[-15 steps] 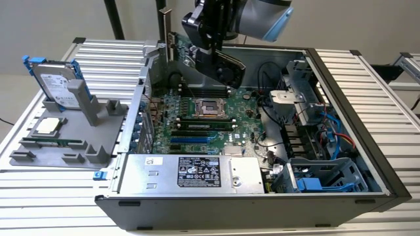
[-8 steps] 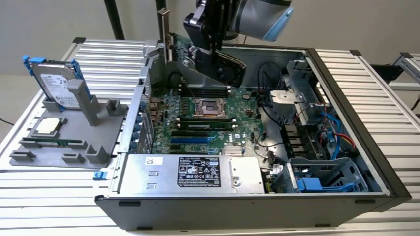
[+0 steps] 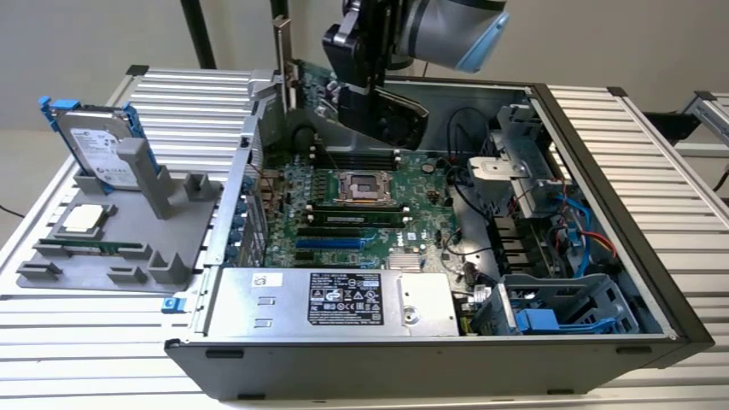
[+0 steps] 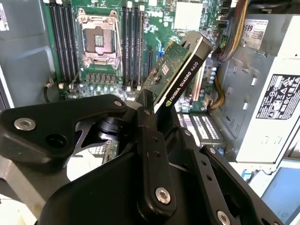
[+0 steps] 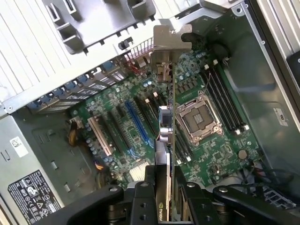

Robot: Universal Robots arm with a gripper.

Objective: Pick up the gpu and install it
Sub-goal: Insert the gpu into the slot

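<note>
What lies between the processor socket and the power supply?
In the exterior view, long motherboard slots, one blue, lie between the socket and the power supply.

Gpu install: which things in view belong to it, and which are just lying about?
Job: green circuit-board gpu with black cooler, gripped by the black gripper; green motherboard; open grey computer case.
Lying about: silver hard drive with blue rails; square silver processor; narrow green memory stick; grey tray.

You're holding one gpu [image 4: 180,70] in one gripper [image 4: 154,103]. Below it you're seeing one computer case [image 3: 433,363], one motherboard [image 3: 433,218], one processor socket [image 3: 362,186] and one power supply [image 3: 330,301]. Well apart from the gripper, you're seeing one hard drive [image 3: 97,149], one loose processor [image 3: 82,219] and one memory stick [image 3: 102,248].
</note>
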